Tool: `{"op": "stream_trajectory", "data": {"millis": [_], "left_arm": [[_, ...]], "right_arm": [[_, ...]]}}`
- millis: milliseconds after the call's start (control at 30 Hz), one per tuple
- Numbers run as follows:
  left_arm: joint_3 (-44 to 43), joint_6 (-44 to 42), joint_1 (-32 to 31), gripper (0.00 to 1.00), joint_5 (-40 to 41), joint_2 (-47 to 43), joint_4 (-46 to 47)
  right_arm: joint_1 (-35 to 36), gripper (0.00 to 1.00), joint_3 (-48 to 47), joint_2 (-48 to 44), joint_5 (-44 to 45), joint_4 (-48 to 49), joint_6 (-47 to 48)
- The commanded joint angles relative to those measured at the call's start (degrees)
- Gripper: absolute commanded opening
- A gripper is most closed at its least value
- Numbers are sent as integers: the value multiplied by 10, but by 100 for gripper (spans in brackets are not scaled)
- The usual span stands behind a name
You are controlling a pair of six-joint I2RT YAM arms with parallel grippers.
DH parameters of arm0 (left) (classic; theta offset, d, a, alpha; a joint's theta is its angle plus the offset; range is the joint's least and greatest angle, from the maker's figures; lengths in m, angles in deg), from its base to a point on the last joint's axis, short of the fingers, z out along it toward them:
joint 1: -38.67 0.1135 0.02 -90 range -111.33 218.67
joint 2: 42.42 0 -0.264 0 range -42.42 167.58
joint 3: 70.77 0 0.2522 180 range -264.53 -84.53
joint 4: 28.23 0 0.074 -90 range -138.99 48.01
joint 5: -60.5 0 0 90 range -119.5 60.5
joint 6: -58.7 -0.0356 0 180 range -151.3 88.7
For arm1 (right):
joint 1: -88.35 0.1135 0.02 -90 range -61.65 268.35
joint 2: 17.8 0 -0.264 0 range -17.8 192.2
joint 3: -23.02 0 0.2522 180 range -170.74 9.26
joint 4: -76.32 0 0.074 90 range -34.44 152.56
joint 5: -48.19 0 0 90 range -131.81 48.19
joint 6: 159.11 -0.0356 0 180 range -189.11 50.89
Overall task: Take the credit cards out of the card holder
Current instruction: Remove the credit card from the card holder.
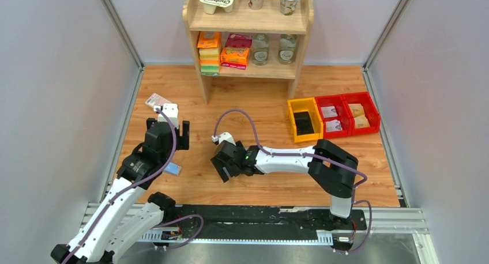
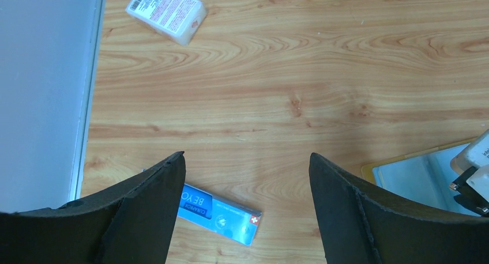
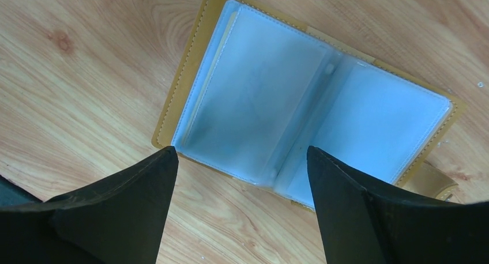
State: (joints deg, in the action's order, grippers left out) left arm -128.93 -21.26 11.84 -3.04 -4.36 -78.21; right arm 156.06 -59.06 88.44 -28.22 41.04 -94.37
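The card holder (image 3: 300,97) lies open and flat on the wooden table, a tan cover with two pale grey-blue inner panels facing up. I cannot tell any credit cards apart from the cloudy panels. My right gripper (image 3: 241,150) hovers open over the holder's near edge, fingers on either side of the fold, touching nothing. From above, the right gripper (image 1: 222,165) covers the holder. A corner of the holder (image 2: 424,172) shows at the right edge of the left wrist view. My left gripper (image 2: 247,155) is open and empty above bare table, to the left of the holder (image 1: 168,129).
A blue rectangular bar (image 2: 222,213) lies under the left gripper. A pink-white packet (image 2: 167,13) sits near the left wall. A wooden shelf (image 1: 249,22) with goods stands at the back. Yellow and red bins (image 1: 334,117) stand at the right.
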Motion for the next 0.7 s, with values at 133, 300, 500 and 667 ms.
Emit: {"op": "stream_trajectory", "data": {"millis": [133,300,500,667], "left_arm": [[-1,4,3,86,-5,4,5],[-2,5,3,86,-7,8,4],[-12,23,3,86,-46,16,-9],[-21,76,3,86,-131,36,-18]], "right_arm": [[2,82,-9,29,20,20,9],[2,75,4,28,7,32,17],[-13,65,32,13,-32,67,18],[-30,52,63,-3,-82,109,21]]}}
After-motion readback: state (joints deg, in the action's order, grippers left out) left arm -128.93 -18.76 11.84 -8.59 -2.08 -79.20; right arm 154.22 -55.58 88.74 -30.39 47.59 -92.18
